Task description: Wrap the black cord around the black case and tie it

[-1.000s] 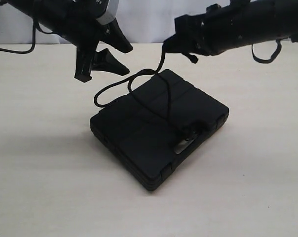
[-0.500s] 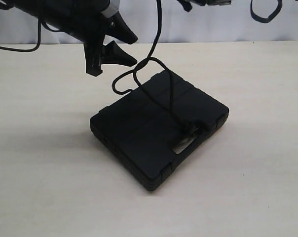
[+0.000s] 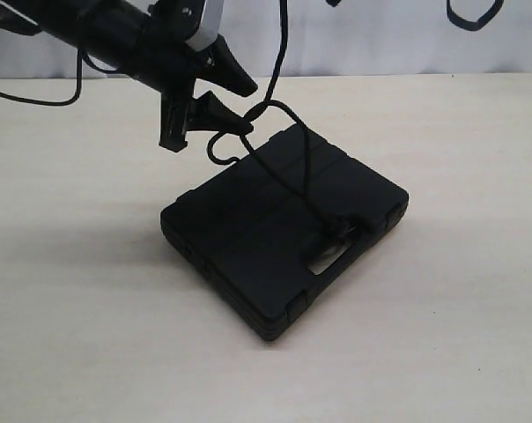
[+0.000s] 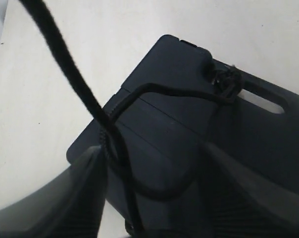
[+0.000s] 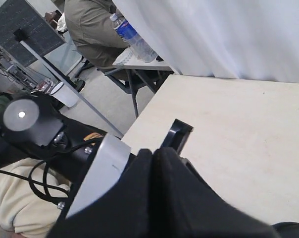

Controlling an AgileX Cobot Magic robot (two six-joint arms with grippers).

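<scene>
The black case point(image 3: 248, 251) lies flat on the table with its handle slot toward the front right. The black cord point(image 3: 303, 181) runs from a fuzzy knot point(image 3: 345, 231) at the handle slot back across the lid. It forms a small loop point(image 3: 248, 132) at the case's far left corner, then rises taut out of the top of the exterior view. My left gripper point(image 3: 209, 132) is open, its fingers on either side of that loop point(image 4: 154, 191). My right gripper point(image 5: 154, 151) is shut, high up and outside the exterior view; the cord does not show between its fingers.
The pale table point(image 3: 90, 291) stretches around the case, with a white curtain point(image 3: 380, 35) behind it. A black strap loop point(image 3: 473, 25) hangs at the top right. Beyond the table edge, a seated person point(image 5: 92, 25) and a water bottle point(image 5: 134, 42) show in the right wrist view.
My right gripper rose out of the exterior view, pulling the cord taut upward. The loop at the case's corner shrank. My left gripper moved right until its fingers straddled the loop.
</scene>
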